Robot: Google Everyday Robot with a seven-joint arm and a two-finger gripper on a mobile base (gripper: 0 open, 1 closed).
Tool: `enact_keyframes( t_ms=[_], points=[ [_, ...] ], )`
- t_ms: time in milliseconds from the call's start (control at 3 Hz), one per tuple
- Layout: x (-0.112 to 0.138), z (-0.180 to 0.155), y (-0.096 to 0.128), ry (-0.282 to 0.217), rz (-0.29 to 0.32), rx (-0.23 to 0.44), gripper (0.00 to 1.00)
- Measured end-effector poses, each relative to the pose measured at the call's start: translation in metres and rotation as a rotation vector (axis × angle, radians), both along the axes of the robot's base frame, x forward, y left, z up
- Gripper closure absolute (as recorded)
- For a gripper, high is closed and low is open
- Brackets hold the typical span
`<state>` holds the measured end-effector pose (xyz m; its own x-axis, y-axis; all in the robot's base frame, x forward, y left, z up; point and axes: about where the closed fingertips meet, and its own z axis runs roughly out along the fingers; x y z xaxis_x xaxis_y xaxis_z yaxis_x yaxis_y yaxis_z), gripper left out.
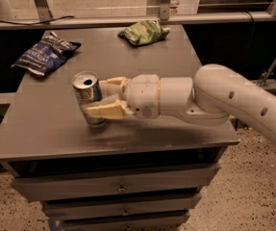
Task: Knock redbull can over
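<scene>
The redbull can (87,96), silver with a blue panel and an open top, is held just above the grey table (46,129) left of centre, leaning slightly with its top to the left. My gripper (99,96) reaches in from the right at can height. Its cream fingers are closed on the can, one in front (106,111) across the can's lower body and one behind (112,83). The can sits between the fingertips and the front finger touches it. The white arm (214,97) runs off to the right.
A dark blue snack bag (46,54) lies at the table's back left and a green snack bag (143,32) at the back centre. Drawers (120,189) sit under the tabletop. A rail (128,19) runs behind the table.
</scene>
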<state>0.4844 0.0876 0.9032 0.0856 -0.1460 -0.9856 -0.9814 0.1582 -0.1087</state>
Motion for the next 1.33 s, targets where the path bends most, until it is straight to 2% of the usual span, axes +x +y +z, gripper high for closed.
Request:
enact_keyframes(
  t_ms=[667, 1000, 1333],
  points=[
    [0.044, 0.068, -0.054, 0.025, -0.003, -0.222, 1.0],
    [0.057, 0.093, -0.072, 0.041, -0.008, -0.414, 1.0],
    [0.064, 0.072, -0.078, 0.108, 0.011, -0.662, 1.0]
  ],
)
